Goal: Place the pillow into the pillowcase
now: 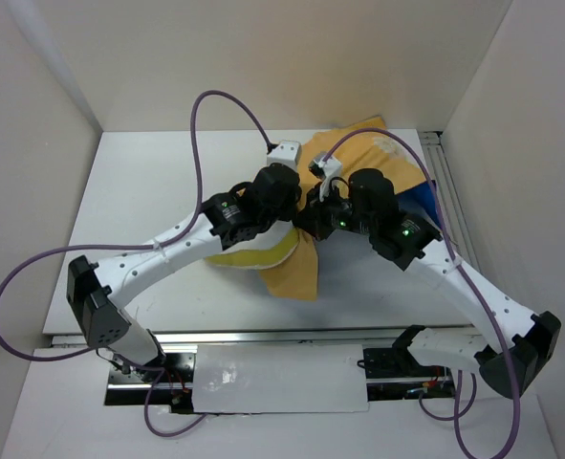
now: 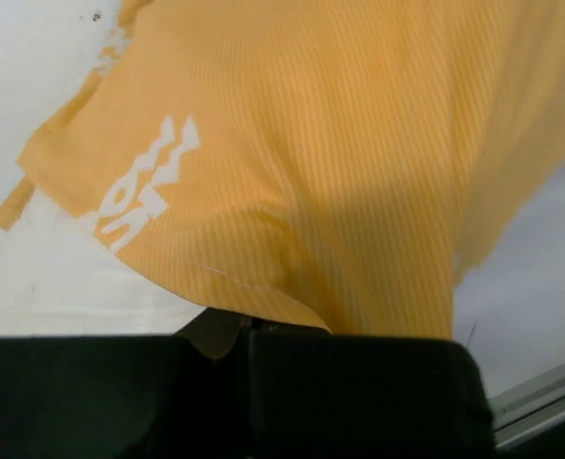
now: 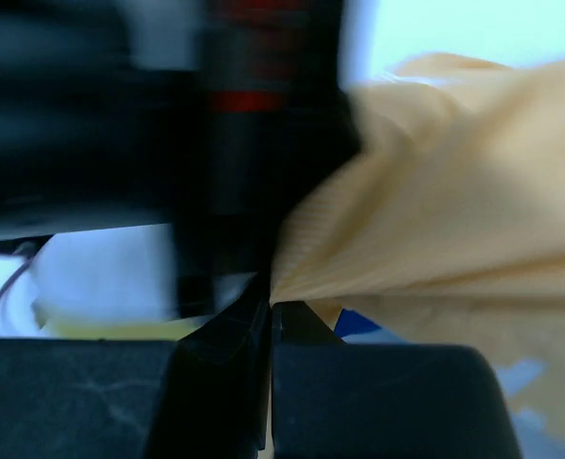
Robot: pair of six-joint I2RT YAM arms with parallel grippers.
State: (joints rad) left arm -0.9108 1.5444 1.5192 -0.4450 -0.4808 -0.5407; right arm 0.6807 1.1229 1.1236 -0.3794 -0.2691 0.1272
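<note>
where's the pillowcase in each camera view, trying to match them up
top external: pillowcase lies mid-table under both arms, orange, spreading to the far right.
left wrist: pillowcase fills most of the frame, white print at left.
right wrist: pillowcase fills the right half, bunched toward bottom centre.
shared landmark: pillow, left of the cloth from above, lower left in the right wrist view; not in the left wrist view.

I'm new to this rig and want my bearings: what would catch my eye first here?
The mustard-orange pillowcase sprawls mid-table, where the left arm and right arm meet above it, each with jaws shut on its cloth. Below the left arm's wrist, the white pillow with a yellow edge peeks out; a blue patch shows by the right arm.
</note>
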